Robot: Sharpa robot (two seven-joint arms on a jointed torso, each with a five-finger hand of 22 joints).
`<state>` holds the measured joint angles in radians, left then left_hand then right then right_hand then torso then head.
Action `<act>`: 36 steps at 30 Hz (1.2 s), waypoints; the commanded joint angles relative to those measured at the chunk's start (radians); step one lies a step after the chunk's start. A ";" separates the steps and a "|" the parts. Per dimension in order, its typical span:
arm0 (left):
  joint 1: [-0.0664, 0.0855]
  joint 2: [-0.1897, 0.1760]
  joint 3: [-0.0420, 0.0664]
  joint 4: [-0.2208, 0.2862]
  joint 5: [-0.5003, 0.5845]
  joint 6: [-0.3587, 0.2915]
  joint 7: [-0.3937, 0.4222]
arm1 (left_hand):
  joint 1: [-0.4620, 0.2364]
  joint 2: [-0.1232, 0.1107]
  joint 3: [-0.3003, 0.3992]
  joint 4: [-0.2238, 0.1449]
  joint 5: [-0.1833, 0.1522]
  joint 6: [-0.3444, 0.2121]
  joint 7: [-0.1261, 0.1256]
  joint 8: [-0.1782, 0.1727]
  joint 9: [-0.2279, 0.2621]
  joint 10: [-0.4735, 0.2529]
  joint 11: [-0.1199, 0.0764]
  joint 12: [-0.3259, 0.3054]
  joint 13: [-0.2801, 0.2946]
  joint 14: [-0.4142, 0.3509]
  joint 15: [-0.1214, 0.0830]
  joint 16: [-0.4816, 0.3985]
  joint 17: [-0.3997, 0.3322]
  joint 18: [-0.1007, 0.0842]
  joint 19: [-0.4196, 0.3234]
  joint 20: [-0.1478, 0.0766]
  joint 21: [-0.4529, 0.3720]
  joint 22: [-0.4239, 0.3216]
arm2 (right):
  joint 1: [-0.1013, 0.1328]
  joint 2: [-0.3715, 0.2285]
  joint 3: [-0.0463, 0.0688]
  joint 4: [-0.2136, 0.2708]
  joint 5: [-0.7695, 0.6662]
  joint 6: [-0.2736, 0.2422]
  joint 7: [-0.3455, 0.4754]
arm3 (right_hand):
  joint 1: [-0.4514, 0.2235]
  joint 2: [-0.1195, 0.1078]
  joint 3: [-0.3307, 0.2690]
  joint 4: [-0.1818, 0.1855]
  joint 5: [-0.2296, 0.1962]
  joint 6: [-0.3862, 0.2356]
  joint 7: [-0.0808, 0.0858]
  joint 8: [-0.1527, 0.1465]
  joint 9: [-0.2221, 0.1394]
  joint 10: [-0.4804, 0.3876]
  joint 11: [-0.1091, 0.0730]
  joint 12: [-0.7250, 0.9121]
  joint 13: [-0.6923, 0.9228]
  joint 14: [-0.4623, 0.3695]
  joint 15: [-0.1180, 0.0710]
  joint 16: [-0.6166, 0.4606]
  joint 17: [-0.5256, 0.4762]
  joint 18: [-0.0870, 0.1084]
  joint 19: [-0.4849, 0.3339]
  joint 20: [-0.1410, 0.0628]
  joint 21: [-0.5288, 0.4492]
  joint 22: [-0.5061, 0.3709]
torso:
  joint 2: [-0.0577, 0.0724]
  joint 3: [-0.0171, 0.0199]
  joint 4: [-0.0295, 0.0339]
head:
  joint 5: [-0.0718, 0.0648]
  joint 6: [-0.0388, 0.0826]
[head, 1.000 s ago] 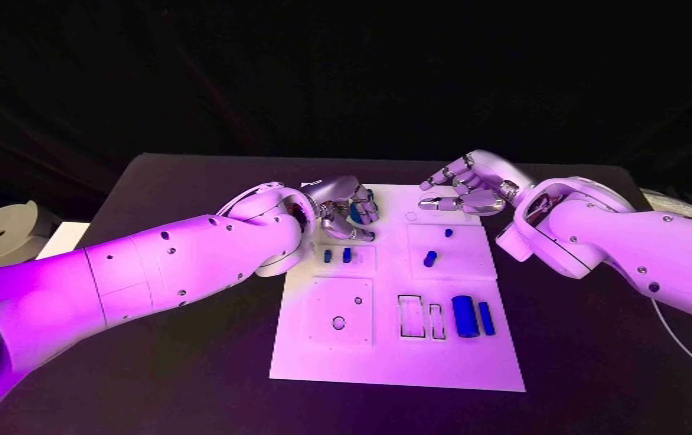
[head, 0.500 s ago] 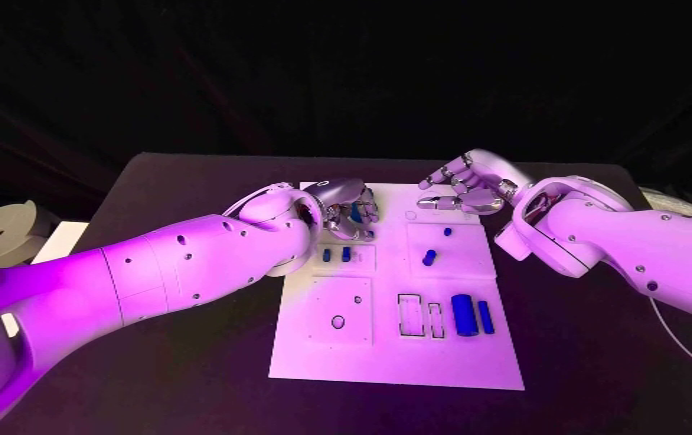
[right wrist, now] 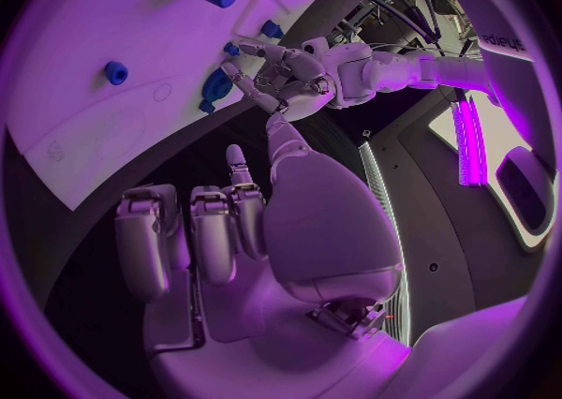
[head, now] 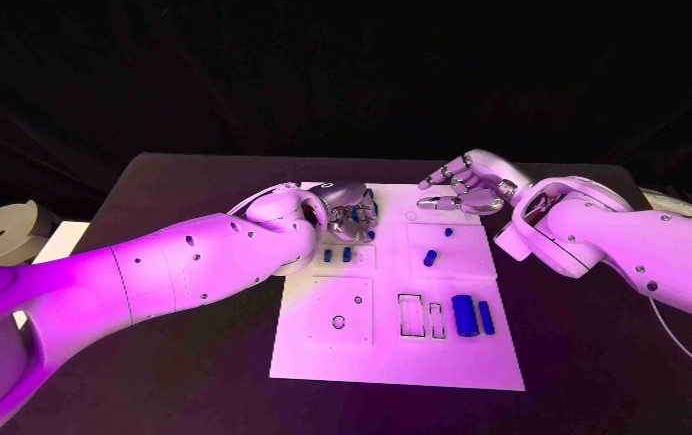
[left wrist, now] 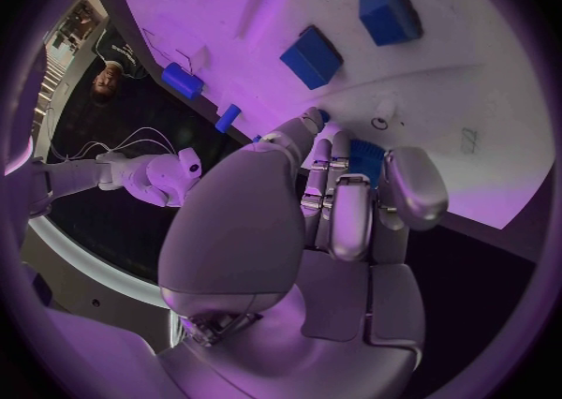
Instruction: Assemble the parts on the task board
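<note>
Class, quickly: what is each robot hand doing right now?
Left hand: fingers closing on a small blue part.
Right hand: open, holding nothing.

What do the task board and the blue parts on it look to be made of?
Task board: likely rigid plastic, matte white, with crisp shallow recesses. Blue parts, e.g. the large block: probably solid plastic, uniform colour, matte, sharp-edged. Neither can be settled by sight.

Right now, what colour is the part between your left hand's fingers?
Blue. The part shows best in the left wrist view, between the left hand's fingers over the task board.

White task board [head: 389, 355] lies flat mid-table; small blue parts [head: 464, 315] rest on it, apparently loose.
</note>
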<state>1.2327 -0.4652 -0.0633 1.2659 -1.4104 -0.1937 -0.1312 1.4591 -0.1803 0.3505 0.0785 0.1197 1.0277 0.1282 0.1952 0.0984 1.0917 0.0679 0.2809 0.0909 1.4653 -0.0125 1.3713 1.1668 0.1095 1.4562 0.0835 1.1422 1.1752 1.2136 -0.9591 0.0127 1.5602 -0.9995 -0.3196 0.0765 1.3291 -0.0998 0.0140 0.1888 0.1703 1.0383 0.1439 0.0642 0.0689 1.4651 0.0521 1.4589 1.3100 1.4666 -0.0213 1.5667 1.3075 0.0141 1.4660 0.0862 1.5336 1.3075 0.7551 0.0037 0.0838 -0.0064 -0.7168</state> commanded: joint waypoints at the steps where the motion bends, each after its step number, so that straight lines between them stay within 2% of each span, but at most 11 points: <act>1: -0.001 0.006 0.001 -0.004 -0.019 0.044 -0.030 | 0.002 0.010 0.012 -0.002 -0.003 0.010 0.000 -0.008 -0.003 0.011 0.000 -0.008 -0.004 0.033 -0.006 0.002 -0.002 -0.010 0.007 -0.002 -0.001 -0.002 | -0.001 0.001 0.000 0.001 -0.002 0.008 0.009 | -0.002 0.010 -0.010 0.000 0.008 -0.006 -0.004 0.003 0.001 0.052 0.004 -0.003 0.208 0.104 0.005 0.004 0.263 0.004 0.065 0.003 -0.005 0.191 | 0.001 -0.0002 -0.0001 | 0.000 0.000; 23: -0.004 0.020 0.000 0.000 -0.021 0.092 -0.033 | -0.003 0.008 0.037 -0.010 -0.003 0.026 -0.004 -0.017 -0.009 0.035 -0.005 -0.020 -0.014 0.034 -0.010 0.003 -0.009 -0.012 0.011 -0.006 0.006 0.006 | -0.001 0.003 0.000 0.001 -0.002 0.010 0.009 | -0.001 0.011 -0.011 0.000 0.009 -0.006 -0.004 0.003 0.001 0.053 0.004 -0.001 0.209 0.104 0.005 0.004 0.263 0.004 0.065 0.003 -0.005 0.191 | 0.000 0.0011 0.0001 | 0.001 -0.001; 30: -0.004 0.023 0.000 -0.001 -0.019 0.098 -0.040 | -0.005 0.008 0.042 -0.011 -0.003 0.025 -0.004 -0.022 -0.011 0.037 -0.005 -0.024 -0.017 0.033 -0.010 0.002 -0.012 -0.012 0.011 -0.007 0.005 0.006 | -0.001 0.004 0.000 0.001 -0.002 0.011 0.010 | -0.001 0.011 -0.011 0.000 0.009 -0.006 -0.004 0.003 0.001 0.053 0.004 -0.001 0.209 0.104 0.005 0.004 0.263 0.004 0.065 0.003 -0.005 0.191 | 0.000 0.0000 0.0002 | 0.001 -0.001; 33: -0.004 0.023 0.000 -0.001 -0.018 0.102 -0.044 | -0.008 0.011 0.048 -0.010 -0.003 0.029 -0.004 -0.024 -0.013 0.041 -0.005 -0.026 -0.018 0.033 -0.010 0.003 -0.013 -0.012 0.011 -0.007 0.005 0.006 | -0.001 0.004 0.000 0.001 -0.002 0.011 0.010 | -0.001 0.011 -0.011 0.000 0.009 -0.006 -0.004 0.003 0.001 0.053 0.004 -0.001 0.209 0.104 0.005 0.004 0.263 0.004 0.065 0.003 -0.005 0.191 | 0.000 0.0007 -0.0002 | 0.001 -0.002; 36: -0.004 0.024 0.000 -0.003 -0.018 0.105 -0.050 | -0.009 0.025 0.065 -0.012 -0.005 0.048 -0.007 -0.021 -0.012 0.059 -0.009 -0.027 -0.018 0.034 -0.013 0.005 -0.013 -0.012 0.011 -0.009 0.004 0.006 | -0.001 0.004 0.000 0.001 -0.002 0.012 0.010 | -0.001 0.011 -0.011 0.000 0.009 -0.006 -0.004 0.003 0.001 0.053 0.004 -0.001 0.209 0.104 0.005 0.004 0.263 0.004 0.065 0.003 -0.005 0.191 | 0.001 0.0002 -0.0001 | 0.001 -0.002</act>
<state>1.2356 -0.4438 -0.0572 1.2635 -1.4282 -0.1419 -0.1630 1.4499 -0.1619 0.4125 0.0657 0.1198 1.0728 0.1201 0.1770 0.0872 1.1485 0.0587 0.2576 0.0711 1.4653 -0.0196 1.3712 1.1539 0.1096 1.4632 0.0764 1.1422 1.1807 1.2135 -0.9560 0.0127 1.5600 -0.9989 -0.3192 0.0773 1.3291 -0.0998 0.0084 0.1889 0.1763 1.0383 0.1439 0.0642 0.0689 1.4651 0.0521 1.4589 1.3100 1.4665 -0.0213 1.5667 1.3081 0.0142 1.4660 0.0862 1.5336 1.3080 0.7552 0.0042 0.0839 -0.0055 -0.7182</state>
